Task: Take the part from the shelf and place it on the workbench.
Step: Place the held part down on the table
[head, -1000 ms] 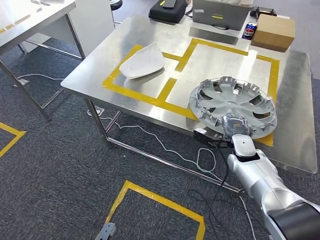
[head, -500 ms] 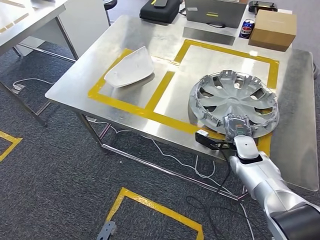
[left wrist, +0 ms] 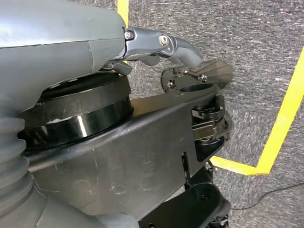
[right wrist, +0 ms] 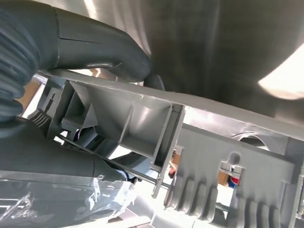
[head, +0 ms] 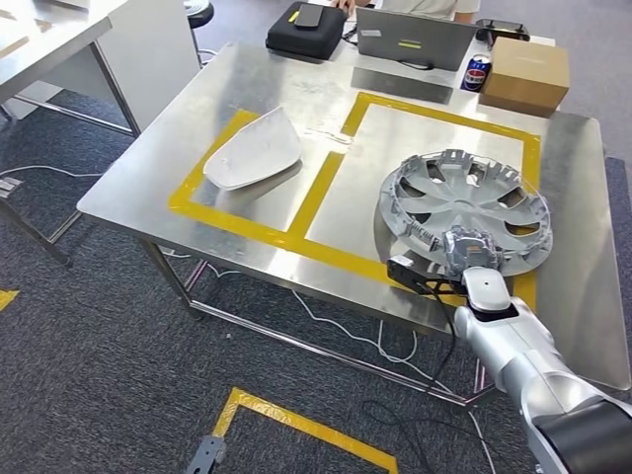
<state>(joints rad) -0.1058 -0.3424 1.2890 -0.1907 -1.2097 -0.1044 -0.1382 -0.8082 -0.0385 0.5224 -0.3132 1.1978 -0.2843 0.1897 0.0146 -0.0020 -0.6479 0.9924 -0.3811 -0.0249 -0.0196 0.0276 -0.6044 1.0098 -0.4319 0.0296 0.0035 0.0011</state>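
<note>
Right hand (head: 468,251) fingers grip wheel cover (head: 466,207) rim above workbench (head: 223,99); left hand (left wrist: 71,47) fingers' state unclear.

Bare workbench (head: 447,133) lies upper centre inside the yellow tape; the wheel cover (head: 466,209) fills centre right, a white shell (head: 253,150) centre left, and a box (head: 523,75), can (head: 475,72) and laptop (head: 414,38) line the top edge

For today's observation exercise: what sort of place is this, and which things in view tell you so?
Probably a workshop or robot test lab. A steel workbench is marked with yellow tape zones, car parts lie on it, a hubcap gripped by the right hand and a white cover, and a laptop sits behind.
</note>
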